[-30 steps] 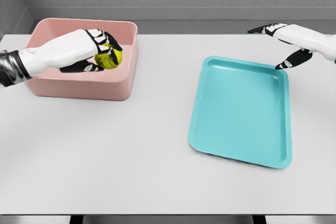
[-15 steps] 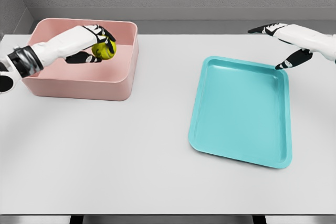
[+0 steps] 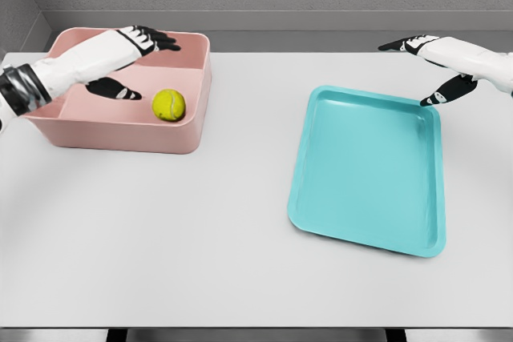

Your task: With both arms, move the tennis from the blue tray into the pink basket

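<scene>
My left hand hangs spread over the pink basket, tennis ball below; right hand spread above the white counter.

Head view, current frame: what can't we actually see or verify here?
- Right hand: its arm is cut off by the right edge.
- Left hand: its forearm runs off the left edge.
- Pink basket floor: partly covered by the left arm, and the near wall hides its front strip.
- Tennis ball: its underside is hidden, so contact with the floor is unconfirmed.
- Blue tray: a bit of its back-right rim is hidden by the right thumb.
</scene>
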{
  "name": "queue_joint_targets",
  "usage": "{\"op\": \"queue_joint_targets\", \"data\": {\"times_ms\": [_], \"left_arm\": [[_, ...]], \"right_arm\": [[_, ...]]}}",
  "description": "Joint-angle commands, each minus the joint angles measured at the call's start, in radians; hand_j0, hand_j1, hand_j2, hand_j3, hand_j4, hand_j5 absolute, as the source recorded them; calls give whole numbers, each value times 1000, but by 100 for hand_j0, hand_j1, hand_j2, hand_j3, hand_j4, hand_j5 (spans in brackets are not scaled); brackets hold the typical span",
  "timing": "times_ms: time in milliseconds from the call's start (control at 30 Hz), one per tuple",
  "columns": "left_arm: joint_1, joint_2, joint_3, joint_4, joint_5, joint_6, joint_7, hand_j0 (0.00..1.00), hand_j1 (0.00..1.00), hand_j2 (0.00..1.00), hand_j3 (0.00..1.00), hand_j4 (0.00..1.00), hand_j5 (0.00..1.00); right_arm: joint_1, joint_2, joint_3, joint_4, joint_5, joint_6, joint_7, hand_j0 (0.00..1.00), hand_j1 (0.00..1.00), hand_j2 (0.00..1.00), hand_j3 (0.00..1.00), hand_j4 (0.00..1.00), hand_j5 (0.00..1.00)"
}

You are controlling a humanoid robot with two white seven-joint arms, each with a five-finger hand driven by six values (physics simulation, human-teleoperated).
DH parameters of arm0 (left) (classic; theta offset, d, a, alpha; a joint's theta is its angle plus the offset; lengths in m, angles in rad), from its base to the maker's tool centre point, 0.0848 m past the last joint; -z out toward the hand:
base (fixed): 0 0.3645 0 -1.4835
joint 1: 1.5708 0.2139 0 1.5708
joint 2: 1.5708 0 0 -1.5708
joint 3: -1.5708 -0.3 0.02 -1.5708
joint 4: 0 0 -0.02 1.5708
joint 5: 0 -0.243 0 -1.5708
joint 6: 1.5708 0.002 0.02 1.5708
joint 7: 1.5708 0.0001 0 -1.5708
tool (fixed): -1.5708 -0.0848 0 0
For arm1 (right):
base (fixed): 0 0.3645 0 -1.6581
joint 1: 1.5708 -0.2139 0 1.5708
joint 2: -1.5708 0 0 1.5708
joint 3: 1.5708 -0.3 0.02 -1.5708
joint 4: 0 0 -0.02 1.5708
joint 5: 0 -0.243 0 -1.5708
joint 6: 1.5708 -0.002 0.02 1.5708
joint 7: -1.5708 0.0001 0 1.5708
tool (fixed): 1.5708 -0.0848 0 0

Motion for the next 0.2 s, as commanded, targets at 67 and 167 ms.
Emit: {"op": "queue_joint_targets", "data": {"times_ms": [67, 167], "left_arm": [[37, 142, 3, -174, 39, 0, 12, 100, 100, 100, 100, 100, 100], [55, 162, 3, -188, 45, 0, 10, 100, 100, 100, 100, 100, 100]], "right_arm": [[0, -1, -1, -1, -7, 3, -2, 100, 100, 100, 100, 100, 100], [0, -1, -1, -1, -7, 3, -2, 100, 100, 100, 100, 100, 100]]}}
